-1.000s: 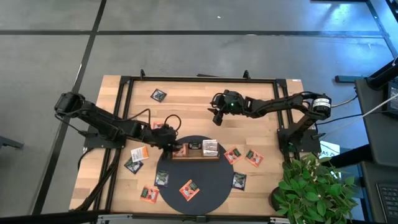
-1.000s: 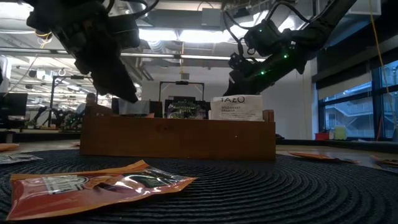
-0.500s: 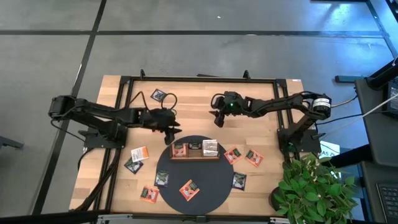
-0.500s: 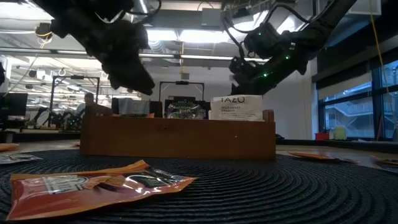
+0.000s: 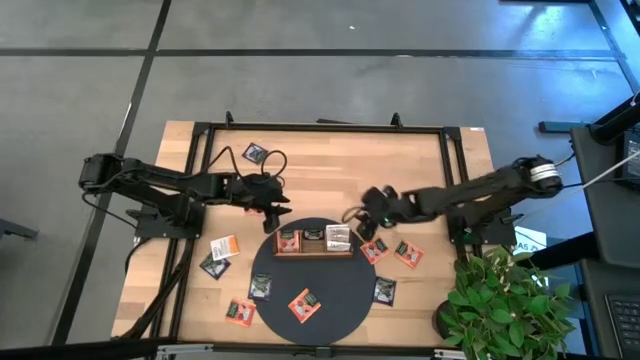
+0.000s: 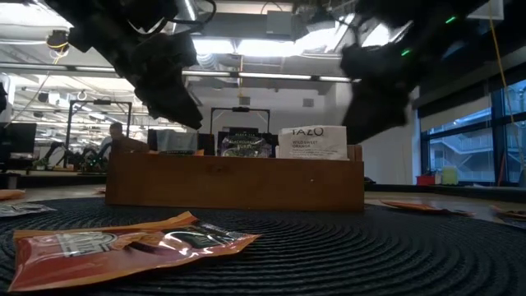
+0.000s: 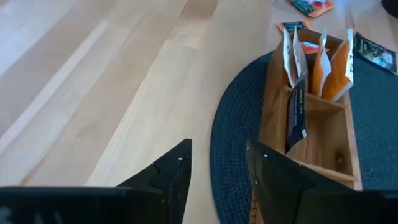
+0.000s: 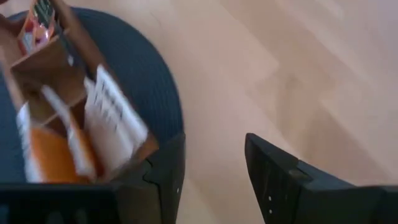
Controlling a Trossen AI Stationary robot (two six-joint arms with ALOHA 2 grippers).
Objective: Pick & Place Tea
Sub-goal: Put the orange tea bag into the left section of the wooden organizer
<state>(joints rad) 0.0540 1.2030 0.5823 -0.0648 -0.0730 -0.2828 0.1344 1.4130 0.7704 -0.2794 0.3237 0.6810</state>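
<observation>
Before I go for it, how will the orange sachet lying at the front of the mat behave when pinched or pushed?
The orange sachet lies almost flat on the mat, so it is probably light and thin. Its crinkled, slightly lifted edge suggests it will flex rather than stay stiff. Its glossy foil may slip, though the ribbed mat could resist sliding.

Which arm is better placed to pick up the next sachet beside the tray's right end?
Right. Its open, empty gripper hangs by the tray's right end, close to an orange sachet. The left gripper is open beyond the tray's other end.
</observation>
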